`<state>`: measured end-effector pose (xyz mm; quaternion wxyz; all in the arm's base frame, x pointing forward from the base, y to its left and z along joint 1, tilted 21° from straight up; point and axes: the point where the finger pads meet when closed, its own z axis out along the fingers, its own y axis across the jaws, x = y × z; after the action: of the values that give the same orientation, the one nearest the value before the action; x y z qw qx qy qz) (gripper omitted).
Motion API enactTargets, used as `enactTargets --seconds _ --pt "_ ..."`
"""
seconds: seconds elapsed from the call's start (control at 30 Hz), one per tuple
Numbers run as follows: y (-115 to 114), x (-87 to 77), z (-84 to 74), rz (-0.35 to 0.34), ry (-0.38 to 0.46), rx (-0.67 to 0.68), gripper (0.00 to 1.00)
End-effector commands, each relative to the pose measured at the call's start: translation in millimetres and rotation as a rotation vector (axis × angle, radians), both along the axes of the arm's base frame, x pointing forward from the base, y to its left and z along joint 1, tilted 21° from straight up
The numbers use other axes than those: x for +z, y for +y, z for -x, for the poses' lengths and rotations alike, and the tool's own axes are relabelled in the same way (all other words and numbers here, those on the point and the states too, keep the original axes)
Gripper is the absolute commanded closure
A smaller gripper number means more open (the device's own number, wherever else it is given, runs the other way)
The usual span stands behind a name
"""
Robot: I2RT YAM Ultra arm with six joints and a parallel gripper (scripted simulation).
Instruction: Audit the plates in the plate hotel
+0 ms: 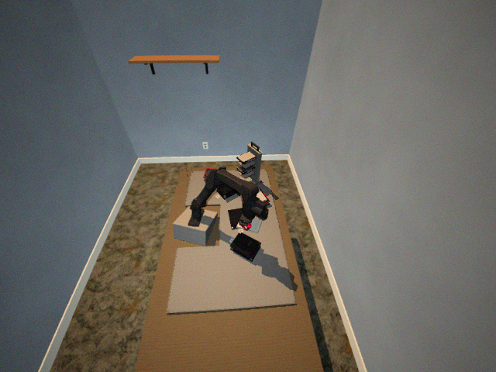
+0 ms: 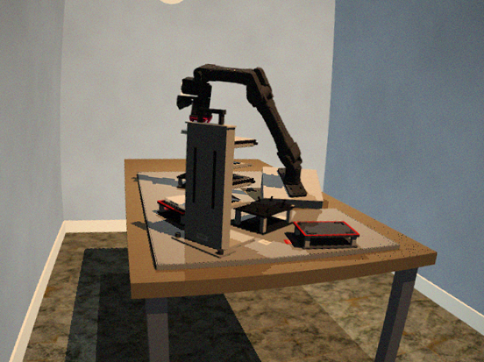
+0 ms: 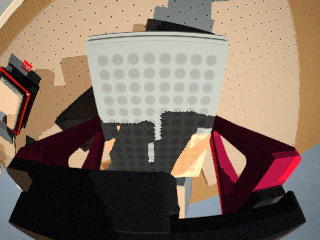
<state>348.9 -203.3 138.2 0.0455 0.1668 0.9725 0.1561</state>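
My gripper [image 3: 157, 120] is shut on a pale grey well plate [image 3: 158, 90], its red fingers on the plate's two long sides. The plate's welled top face shows in the wrist view, and I see no label on it there. From above, the gripper [image 1: 245, 225] holds this plate [image 1: 255, 226] over the mat, to the right of the arm's base, just behind a black nest [image 1: 245, 246]. From the other side, the gripper [image 2: 199, 117] is high up, level with the top of the grey plate hotel H1 [image 2: 207, 188] and behind it. The hotel [image 1: 249, 163] stands at the far end with plates on its shelves; their labels are too small to read.
A red-edged nest [image 2: 325, 230] with a dark top stands near the table's edge. A second red-edged nest [image 2: 170, 207] is partly hidden by the hotel. A raised black nest [image 2: 263, 208] stands between them. The arm's base sits on a grey block [image 1: 196, 229].
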Motion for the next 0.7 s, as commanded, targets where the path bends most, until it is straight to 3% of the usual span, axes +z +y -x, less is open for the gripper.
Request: enactTargets --seconds 0.0,0.67 --pt "11 13.3 0.6 -0.048 0.040 0.097 0.14" --pt "65 34.4 -14.1 -0.043 0.026 0.139 0.14"
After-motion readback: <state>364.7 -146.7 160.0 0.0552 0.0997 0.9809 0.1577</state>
